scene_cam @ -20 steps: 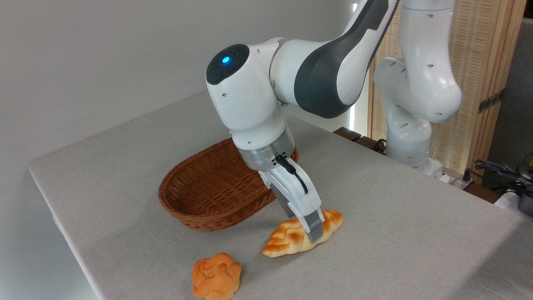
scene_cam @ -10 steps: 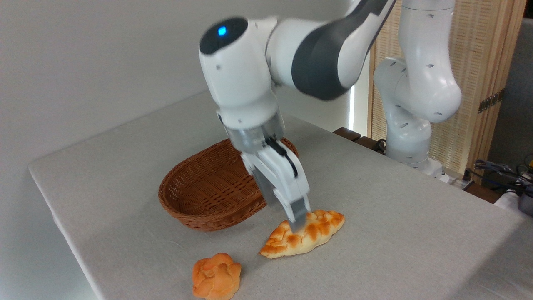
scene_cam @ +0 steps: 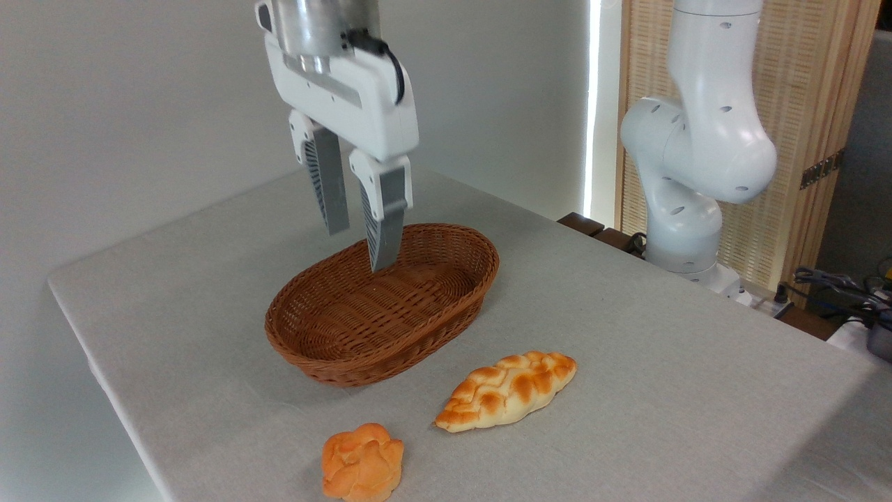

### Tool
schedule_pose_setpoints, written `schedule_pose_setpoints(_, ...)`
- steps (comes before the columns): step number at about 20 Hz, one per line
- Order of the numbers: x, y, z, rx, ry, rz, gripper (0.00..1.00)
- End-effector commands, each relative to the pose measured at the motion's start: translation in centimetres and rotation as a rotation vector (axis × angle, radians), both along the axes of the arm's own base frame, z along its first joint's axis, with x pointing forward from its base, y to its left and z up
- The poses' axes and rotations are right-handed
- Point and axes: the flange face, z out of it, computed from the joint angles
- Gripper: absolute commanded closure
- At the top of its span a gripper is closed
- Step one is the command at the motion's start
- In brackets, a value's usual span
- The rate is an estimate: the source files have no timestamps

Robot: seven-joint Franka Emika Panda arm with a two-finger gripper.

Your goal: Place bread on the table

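The bread (scene_cam: 507,390), a braided golden-tan loaf with browned patches, lies flat on the grey cloth table (scene_cam: 662,362), just in front and right of the wicker basket (scene_cam: 383,307). My gripper (scene_cam: 360,249) hangs high above the basket, well up and left of the bread. Its fingers are spread apart and hold nothing.
The brown oval basket has nothing in it. A small round orange knotted bun (scene_cam: 362,464) sits near the table's front edge. The arm's white base (scene_cam: 686,209) stands at the back right, with cables (scene_cam: 836,286) beyond the table's right corner.
The gripper has let go of the bread and risen steeply up and left, from touching the loaf to high above the basket. The bread stays on the table.
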Motion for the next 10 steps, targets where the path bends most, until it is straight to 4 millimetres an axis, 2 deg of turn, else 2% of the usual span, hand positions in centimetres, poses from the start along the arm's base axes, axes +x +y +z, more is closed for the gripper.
schedule_pose_setpoints(1,1.6,-0.5,0.5,0.002,0.031,0.062,0.0)
schedule_pose_setpoints(5,1.9,-1.5,-0.1,0.012,0.045,0.077,0.0)
schedule_pose_setpoints(10,2.0,-1.7,-0.5,0.019,0.057,0.069,0.0)
